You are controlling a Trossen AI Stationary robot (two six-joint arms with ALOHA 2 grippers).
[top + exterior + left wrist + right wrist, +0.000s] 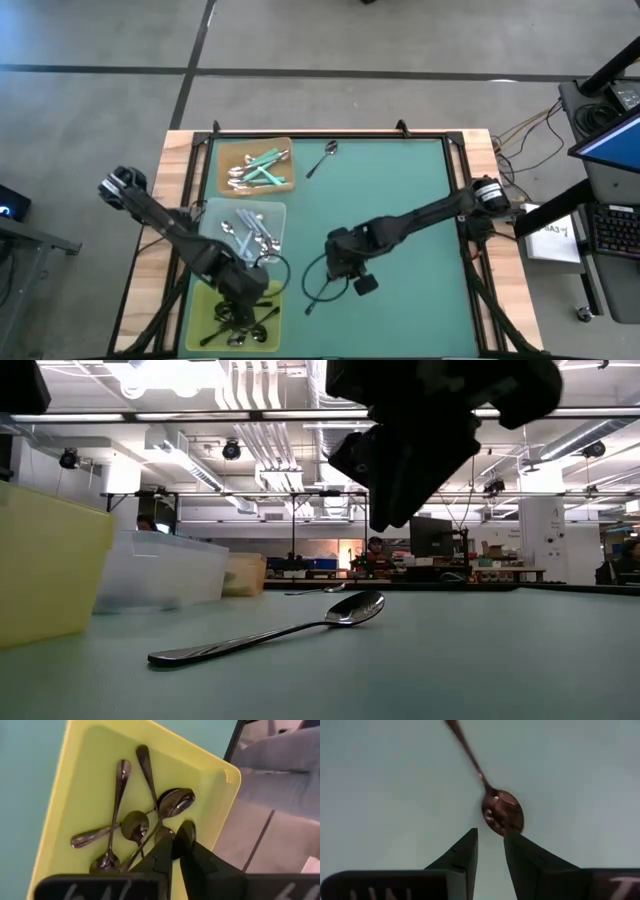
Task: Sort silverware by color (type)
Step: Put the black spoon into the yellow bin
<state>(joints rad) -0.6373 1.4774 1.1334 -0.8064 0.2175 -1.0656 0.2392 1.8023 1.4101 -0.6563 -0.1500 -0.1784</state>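
My left gripper [245,298] hangs over the yellow tray [205,300] at the table's near left, shut on a dark spoon [186,834]. Several dark spoons [125,827] lie in that tray. My right gripper [491,842] hovers above a dark spoon [502,812] that lies flat on the green mat [280,632]. Its fingers are parted by a narrow gap, near the spoon's bowl. Teal-handled spoons [262,165] lie in the brown tray, and pale blue ones [250,235] in the clear tray. My left gripper pinches the spoon's rounded end [186,834] between its two fingertips, from above. The rest of that spoon is hidden behind the fingers [162,852]. The held end stands clear above the spoons lying in the yellow tray.
One more spoon [322,158] lies on the mat near the far edge, beside the brown tray [285,185]. The three trays stand in a row along the table's left side. The mat's right half [420,220] is bare, apart from my right arm crossing it.
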